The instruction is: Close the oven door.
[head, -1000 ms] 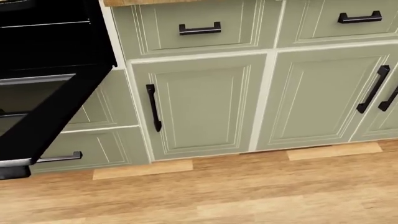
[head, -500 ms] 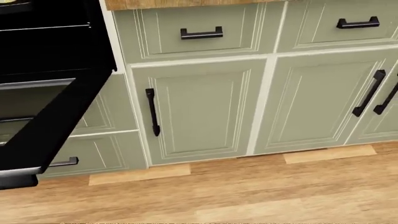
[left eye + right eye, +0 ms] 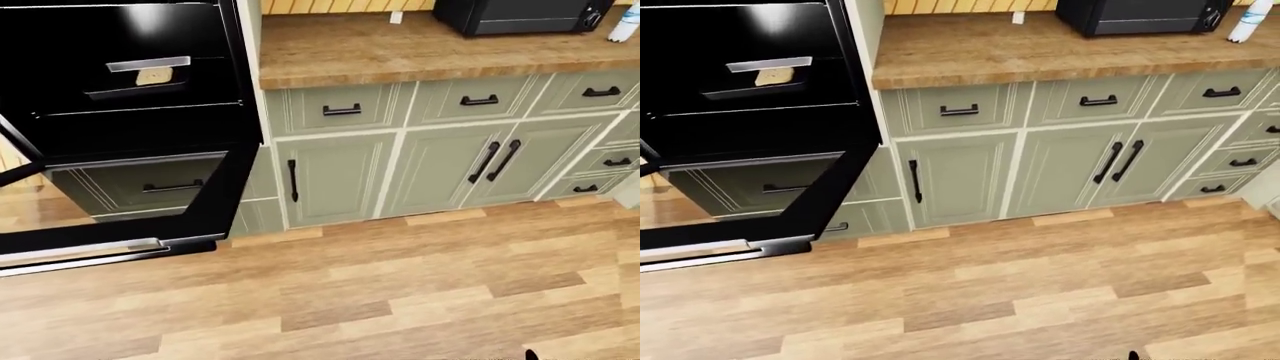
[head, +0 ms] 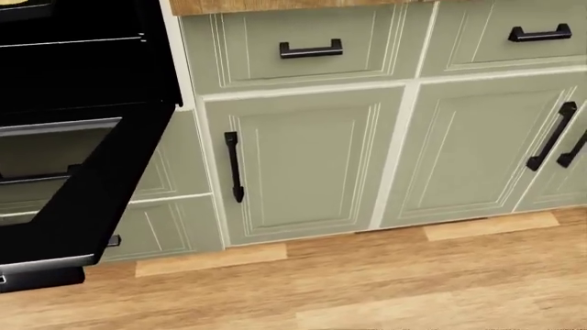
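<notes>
Neither hand is showing in any view, so whether the fingers are spread or curled cannot be told; only a tiny dark speck at the bottom edge of both eye views might be part of the robot, and it is too small to identify.

Going left to right in the left-eye view, the oven (image 3: 130, 82) is filling the upper left, its black cavity standing exposed. The oven door (image 3: 215, 199) is hanging folded down and outward from it, its glass panel showing the drawers behind it, and its silver handle bar (image 3: 85, 253) is running along the free edge at the lower left, roughly horizontal in the view. To the right the green cabinets (image 3: 335, 180) are lining up under a wooden counter (image 3: 400, 49), with a black microwave (image 3: 515, 15) sitting at the top right.

The door is lying to the left of the view's centre, so the left arm is probably the nearer one, and the lift would likely need to come from under that long free edge.

Compared with the earlier head views, the whole picture is shifting slightly rightward and down, which reads as the camera moving; the door itself seems unchanged, not yet closed.
</notes>
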Robot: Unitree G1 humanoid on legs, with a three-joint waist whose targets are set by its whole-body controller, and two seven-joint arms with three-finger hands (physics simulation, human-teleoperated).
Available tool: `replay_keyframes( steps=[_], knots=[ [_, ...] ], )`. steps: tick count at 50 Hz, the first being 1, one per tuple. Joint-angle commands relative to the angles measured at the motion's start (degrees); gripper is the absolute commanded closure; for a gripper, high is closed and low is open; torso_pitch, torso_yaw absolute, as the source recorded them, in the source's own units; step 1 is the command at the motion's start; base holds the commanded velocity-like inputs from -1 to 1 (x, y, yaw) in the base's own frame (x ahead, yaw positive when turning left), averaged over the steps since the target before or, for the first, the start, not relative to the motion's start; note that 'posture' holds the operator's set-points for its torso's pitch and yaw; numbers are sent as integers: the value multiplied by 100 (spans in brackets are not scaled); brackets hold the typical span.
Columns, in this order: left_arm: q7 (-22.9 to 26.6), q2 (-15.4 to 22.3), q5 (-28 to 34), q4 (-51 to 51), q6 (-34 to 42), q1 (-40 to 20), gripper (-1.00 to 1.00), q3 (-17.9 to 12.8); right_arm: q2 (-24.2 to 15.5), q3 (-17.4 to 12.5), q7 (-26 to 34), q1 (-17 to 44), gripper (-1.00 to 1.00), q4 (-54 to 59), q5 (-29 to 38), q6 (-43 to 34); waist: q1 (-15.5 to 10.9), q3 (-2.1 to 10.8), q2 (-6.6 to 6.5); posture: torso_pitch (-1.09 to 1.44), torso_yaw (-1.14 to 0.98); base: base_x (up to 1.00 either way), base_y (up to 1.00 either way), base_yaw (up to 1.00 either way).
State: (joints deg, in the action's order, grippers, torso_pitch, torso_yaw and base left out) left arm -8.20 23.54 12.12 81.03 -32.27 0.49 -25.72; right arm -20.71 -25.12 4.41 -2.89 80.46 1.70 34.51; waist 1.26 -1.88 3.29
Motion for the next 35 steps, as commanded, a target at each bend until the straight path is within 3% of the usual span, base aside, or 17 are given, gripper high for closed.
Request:
replay_keyframes(
  steps=[1,3,7,9,11,12,14,22,24,26,27,29,31,35],
  knots=[
    [-91,227,-77,-134,-127,-3,-100,-90,-54,-7,6,31,-100,-72,-18,118,-1,44,-12,0,0,0,24,0],
    [-89,229,-81,-135,-121,-9,-100,-91,-57,-9,9,35,-100,-72,-18,112,-19,64,-53,0,0,0,24,0],
    [-87,229,-85,-135,-111,-13,-100,-93,-57,-15,17,35,-100,-73,-19,112,-44,22,-316,0,0,0,24,0],
    [-86,228,-85,-135,-105,-18,-100,-93,-57,-17,19,35,-100,-72,-19,112,-48,33,-544,0,0,0,24,0],
    [-85,227,-88,-135,-111,-11,-100,-94,-54,-15,15,32,-100,-72,-16,111,-89,137,-958,0,0,0,26,0],
    [-80,229,-92,-135,-110,-12,-100,-96,-52,-14,15,34,-100,-73,-15,112,-126,108,-768,0,0,0,26,0],
    [-82,231,-92,-135,-105,-15,-100,-96,-54,-16,21,35,-100,-73,-19,110,-130,26,-730,0,0,0,26,0],
    [-74,226,-105,-134,-82,-22,-100,-108,-49,-16,21,27,-100,-73,-30,116,-105,4,-285,0,0,0,27,0],
    [-78,221,-100,-134,-85,-18,-100,-108,-49,-14,18,26,-100,-73,-31,115,-101,3,-107,0,0,0,28,0],
    [-69,220,-106,-134,-76,-18,-100,-117,-50,-15,19,29,-100,-73,-35,111,-73,75,209,0,0,0,29,0],
    [-65,219,-110,-135,-72,-19,-100,-120,-51,-16,21,30,-100,-73,-38,110,-15,8,-86,0,0,0,28,0],
    [-60,216,-110,-135,-66,-20,-100,-123,-55,-21,31,30,-100,-73,-47,103,-17,38,-18,0,0,0,29,0],
    [-56,217,-112,-135,-61,-21,-100,-127,-55,-20,30,27,-100,-73,-48,105,-8,77,-30,0,0,0,29,0],
    [-47,220,-123,-135,-59,-18,-100,-136,-55,-22,44,24,-100,-73,-61,108,-31,14,-234,0,0,0,32,0]
  ],
)
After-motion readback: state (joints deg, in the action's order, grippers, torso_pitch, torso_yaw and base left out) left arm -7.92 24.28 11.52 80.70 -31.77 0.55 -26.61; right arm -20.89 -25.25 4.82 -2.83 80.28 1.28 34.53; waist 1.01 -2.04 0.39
